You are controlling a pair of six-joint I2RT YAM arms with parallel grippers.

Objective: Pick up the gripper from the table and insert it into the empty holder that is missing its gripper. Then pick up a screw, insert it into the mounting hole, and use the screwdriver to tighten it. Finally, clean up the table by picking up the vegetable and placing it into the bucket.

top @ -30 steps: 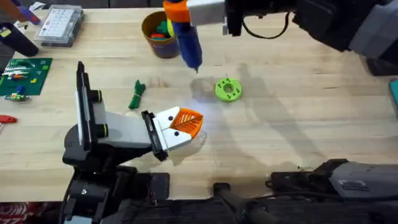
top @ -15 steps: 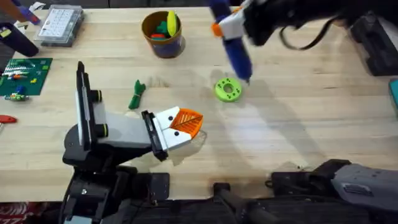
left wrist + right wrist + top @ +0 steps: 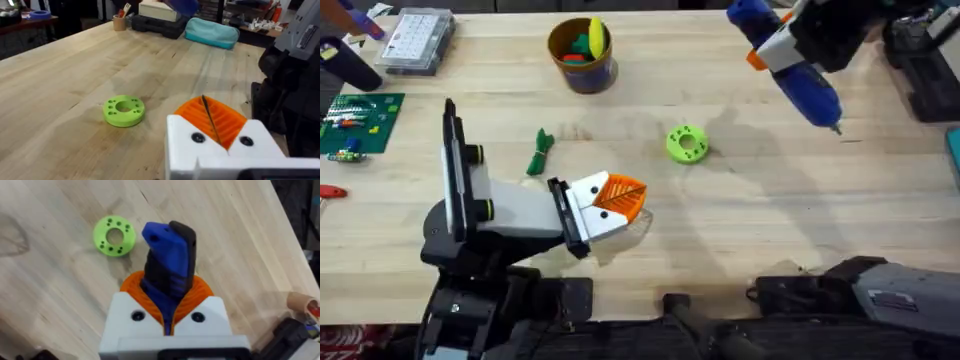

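My right gripper [image 3: 775, 50] is shut on the blue screwdriver [image 3: 800, 80], held high over the table's far right with its metal tip [image 3: 836, 128] pointing down. The right wrist view shows the screwdriver [image 3: 170, 265] clamped between orange pads. My left arm is at the near left with the orange ribbed gripper [image 3: 618, 197] at its tip. In the left wrist view my left gripper [image 3: 212, 120] has its orange pads pressed together. The dark green vegetable [image 3: 540, 150] lies left of centre. The bucket [image 3: 582, 70] stands at the back. No loose screw is in view.
A lime green disc [image 3: 687, 143] with holes lies mid-table. The bucket holds several toy pieces. A clear parts box [image 3: 415, 40] and a green circuit board [image 3: 355, 120] sit at the far left. A black case [image 3: 925, 75] and a teal pouch [image 3: 212, 32] occupy the right.
The right arm carried the screwdriver rightward, from beside the bucket, past the green disc, to the table's far right. Nothing else moved.
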